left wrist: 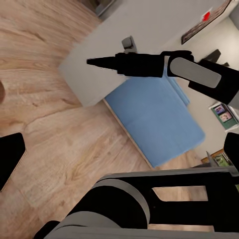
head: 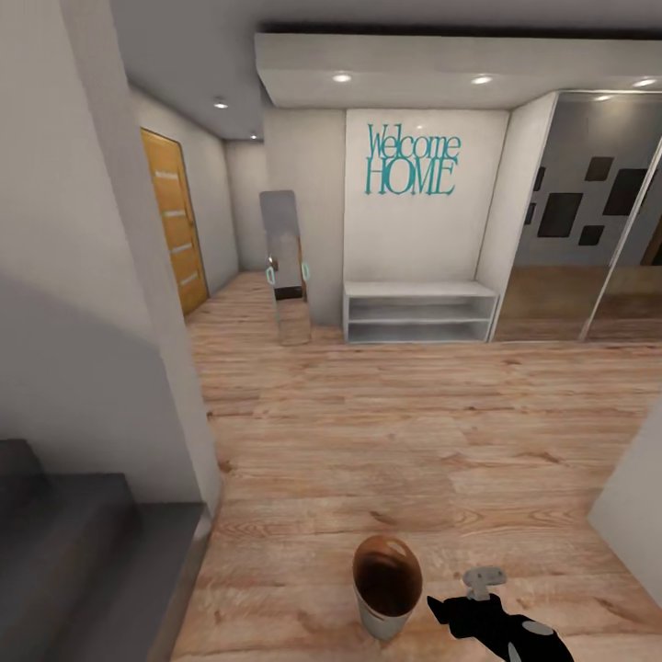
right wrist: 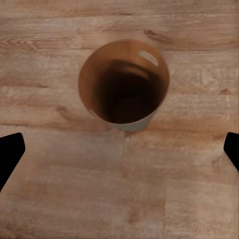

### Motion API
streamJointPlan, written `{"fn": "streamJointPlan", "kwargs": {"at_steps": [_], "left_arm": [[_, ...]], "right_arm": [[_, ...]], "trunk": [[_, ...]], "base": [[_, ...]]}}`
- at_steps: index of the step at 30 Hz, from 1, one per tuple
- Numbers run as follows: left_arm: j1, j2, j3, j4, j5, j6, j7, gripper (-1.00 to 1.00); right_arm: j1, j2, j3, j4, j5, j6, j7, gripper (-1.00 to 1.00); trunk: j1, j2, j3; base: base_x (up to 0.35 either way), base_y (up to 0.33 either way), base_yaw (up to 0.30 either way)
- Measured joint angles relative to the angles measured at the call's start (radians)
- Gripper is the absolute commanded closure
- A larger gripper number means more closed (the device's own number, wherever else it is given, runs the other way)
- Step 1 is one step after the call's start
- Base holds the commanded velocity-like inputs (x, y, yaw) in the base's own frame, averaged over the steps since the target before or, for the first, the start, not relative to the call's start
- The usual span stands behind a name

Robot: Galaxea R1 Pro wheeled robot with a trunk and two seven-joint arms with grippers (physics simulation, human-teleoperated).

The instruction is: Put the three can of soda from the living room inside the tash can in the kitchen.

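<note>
- Entry hall scene: pale wood floor (head: 414, 432), teal "Welcome HOME" lettering (head: 412, 161) on the far wall, a white shoe bench (head: 418, 311) under it, an orange door (head: 175, 221) down the left corridor.
- Trash can (head: 387, 586) stands upright on the floor right in front of the robot, brown inside, pale outside; the right wrist view looks straight down into it (right wrist: 124, 84), handle slot near the rim, looks empty.
- Right gripper (head: 460, 609) sits low, just beside the can's right side, not touching it; from its wrist view the two finger tips (right wrist: 10, 152) sit far apart at the frame edges, so jaws spread wide, holding nothing.
- Probably the arm hangs over the bin so it can be grabbed or lined up for drops.
- Left gripper (left wrist: 119, 169): one finger tip (left wrist: 10, 157) at one edge and another at the opposite edge, so it looks wide open and empty; it points at floor and a blue sofa (left wrist: 154, 117).
- The soda cans appear nowhere here, so my guess is none is binned yet.
</note>
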Motion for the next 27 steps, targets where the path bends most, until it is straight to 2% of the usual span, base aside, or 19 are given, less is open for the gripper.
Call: {"fn": "streamJointPlan", "kwargs": {"at_steps": [8, 14, 16, 19, 20, 22, 24, 27], "left_arm": [[0.0, 0.0, 0.0, 0.0, 0.0, 0.0, -0.001, -1.0], [0.0, 0.0, 0.002, 0.0, 0.001, -0.001, -0.001, -1.0], [0.0, 0.001, 0.016, -0.001, 0.001, -0.001, -0.001, -1.0], [0.0, 0.004, 0.064, -0.004, 0.001, 0.0, 0.001, -1.0], [0.0, 0.007, 0.112, -0.005, 0.002, 0.002, 0.002, -1.0], [0.0, 0.008, 0.162, -0.01, 0.004, 0.004, 0.003, -1.0], [0.0, 0.009, 0.194, -0.019, 0.005, 0.006, 0.003, -1.0], [0.0, 0.01, 0.222, -0.029, 0.007, 0.007, 0.004, -1.0]], "right_arm": [[0.0, 0.0, 0.0, 0.0, 0.0, 0.0, 0.0, -1.0], [0.0, 0.0, 0.0, 0.001, 0.0, 0.0, 0.0, -1.0], [0.0, 0.0, 0.0, 0.001, 0.0, 0.0, 0.0, -1.0], [0.0, 0.0, 0.0, 0.001, 0.0, 0.0, 0.0, -1.0], [0.0, 0.0, 0.0, 0.001, 0.0, 0.0, 0.0, -1.0], [0.0, 0.0, 0.0, 0.001, 0.0, 0.0, 0.0, -1.0], [0.0, 0.0, 0.0, 0.001, 0.0, 0.0, 0.0, -1.0], [0.0, 0.0, 0.0, 0.001, 0.0, 0.0, 0.0, -1.0]], "trunk": [[0.0, 0.0, 0.0], [0.0, 0.0, 0.0], [0.0, 0.0, 0.0], [0.0, 0.0, 0.0], [0.0, 0.0, 0.0], [0.0, 0.0, 0.0], [0.0, 0.0, 0.0], [0.0, 0.0, 0.0]], "base": [[0.322, 0.0, 0.0], [0.073, 0.0, 0.0], [0.014, 0.0, 0.0], [0.008, 0.0, 0.0], [0.004, 0.0, 0.0], [0.003, 0.0, 0.0], [0.002, 0.0, 0.0], [0.001, 0.0, 0.0]]}}
